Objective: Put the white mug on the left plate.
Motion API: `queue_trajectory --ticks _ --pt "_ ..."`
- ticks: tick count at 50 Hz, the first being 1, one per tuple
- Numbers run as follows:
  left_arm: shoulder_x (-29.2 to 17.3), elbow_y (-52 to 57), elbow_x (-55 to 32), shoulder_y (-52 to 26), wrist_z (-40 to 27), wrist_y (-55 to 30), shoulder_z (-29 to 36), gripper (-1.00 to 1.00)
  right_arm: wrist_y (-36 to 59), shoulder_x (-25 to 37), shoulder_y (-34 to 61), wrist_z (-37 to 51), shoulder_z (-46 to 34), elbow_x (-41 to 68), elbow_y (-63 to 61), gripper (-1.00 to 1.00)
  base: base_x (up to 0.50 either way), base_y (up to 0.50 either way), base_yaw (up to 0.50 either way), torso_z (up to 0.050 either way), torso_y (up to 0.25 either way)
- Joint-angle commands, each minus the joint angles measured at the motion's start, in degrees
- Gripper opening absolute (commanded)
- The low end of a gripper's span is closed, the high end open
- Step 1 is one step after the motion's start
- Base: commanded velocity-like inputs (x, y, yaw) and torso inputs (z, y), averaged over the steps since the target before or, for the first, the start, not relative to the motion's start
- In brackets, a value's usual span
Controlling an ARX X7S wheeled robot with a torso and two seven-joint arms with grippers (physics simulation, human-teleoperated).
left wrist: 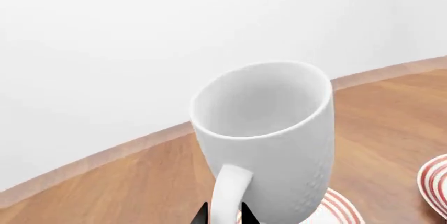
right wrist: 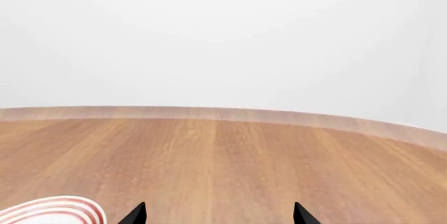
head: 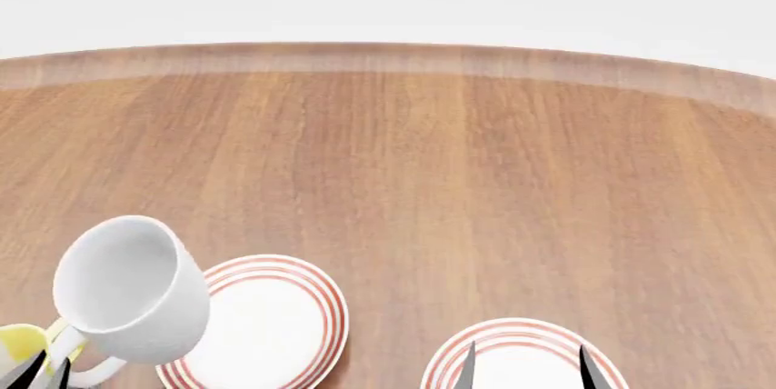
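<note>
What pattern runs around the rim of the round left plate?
Thin red concentric rings on the white left plate, clearest in the head view.

You have nothing to read here: no text, label, brand, number or sign shows in any view. The white mug (left wrist: 269, 140) is plain, the left plate (head: 273, 325) carries only thin red rings around its rim, and the wooden table (head: 485, 180) shows bare grain.
</note>
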Motion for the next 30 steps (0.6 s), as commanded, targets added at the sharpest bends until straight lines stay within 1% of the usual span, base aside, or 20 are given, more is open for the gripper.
queue_trajectory --ticks 1,12,30 --pt "1.9 -4.0 0.0 -3.6 0.7 -1.1 0.9 -1.00 -0.5 0.1 0.0 0.0 -0.1 0.3 0.6 1.00 0.00 0.00 0.00 0.000 0.000" --pt "2.9 -5.6 1.2 -5.3 0.7 -2.0 1.8 -1.00 -0.8 0.2 0.0 0.0 -0.2 0.4 0.7 1.00 0.00 0.00 0.00 0.000 0.000" --pt "6.2 -12.8 3.0 -10.2 2.6 -2.2 4.2 -1.00 -0.8 0.3 0.2 0.4 -0.5 0.5 1.1 1.00 0.00 0.00 0.00 0.000 0.001"
